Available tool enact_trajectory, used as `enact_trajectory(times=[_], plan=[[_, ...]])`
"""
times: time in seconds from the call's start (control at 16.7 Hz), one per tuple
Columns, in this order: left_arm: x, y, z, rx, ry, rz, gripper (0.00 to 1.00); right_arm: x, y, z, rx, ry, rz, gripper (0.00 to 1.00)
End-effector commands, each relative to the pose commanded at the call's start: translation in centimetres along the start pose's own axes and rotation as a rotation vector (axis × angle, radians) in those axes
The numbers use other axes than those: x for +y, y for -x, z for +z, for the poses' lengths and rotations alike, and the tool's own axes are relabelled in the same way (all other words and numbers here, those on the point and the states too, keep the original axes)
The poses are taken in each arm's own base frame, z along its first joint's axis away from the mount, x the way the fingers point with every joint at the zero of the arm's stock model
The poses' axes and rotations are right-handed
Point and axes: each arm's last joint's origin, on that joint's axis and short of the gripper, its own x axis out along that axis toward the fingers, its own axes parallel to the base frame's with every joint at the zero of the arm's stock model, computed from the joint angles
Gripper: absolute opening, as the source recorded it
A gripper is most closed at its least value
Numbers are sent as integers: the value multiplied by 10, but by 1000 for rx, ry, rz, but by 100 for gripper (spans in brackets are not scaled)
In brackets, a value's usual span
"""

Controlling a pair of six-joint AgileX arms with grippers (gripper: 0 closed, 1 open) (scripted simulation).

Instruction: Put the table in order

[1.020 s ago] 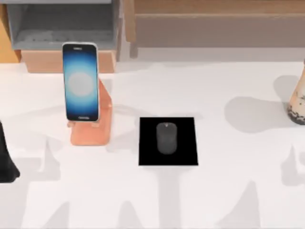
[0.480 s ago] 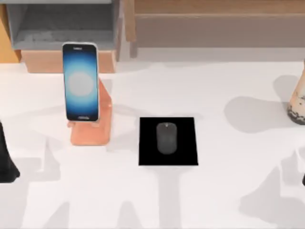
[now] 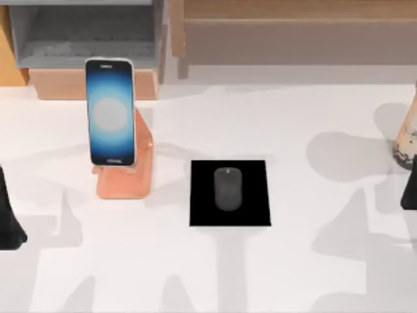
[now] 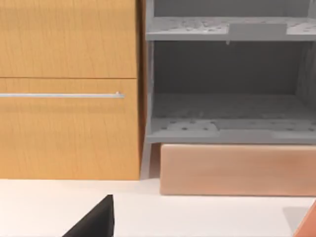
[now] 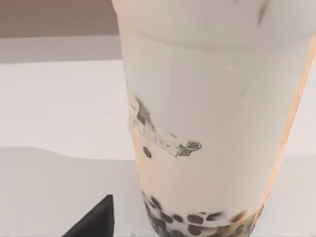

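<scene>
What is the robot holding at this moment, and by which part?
Nothing is held. The right gripper is beside the bubble tea cup, not around it; the left gripper is apart from everything.

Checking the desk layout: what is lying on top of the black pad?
A dark grey mouse lies on the black pad, roughly centred. The pad area beneath the mouse is covered.

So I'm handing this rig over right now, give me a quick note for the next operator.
Left pincer: parked at the table's left edge.
Right pincer: at the right edge, close to the bubble tea cup; grip state can't be seen.
Already tidy: phone upright on its pink stand, mouse on the black pad, shelf unit behind.
Left: likely the cup, upright near the right edge, not yet grasped.
</scene>
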Motion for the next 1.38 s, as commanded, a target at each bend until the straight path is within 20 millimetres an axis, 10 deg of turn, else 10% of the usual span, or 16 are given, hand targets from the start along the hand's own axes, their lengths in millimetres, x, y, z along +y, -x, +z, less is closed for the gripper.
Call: enact_trajectory(times=[1.38], plan=[[0, 0, 0, 0, 0, 0, 100, 8, -66, 14, -180, 35, 2, 100]])
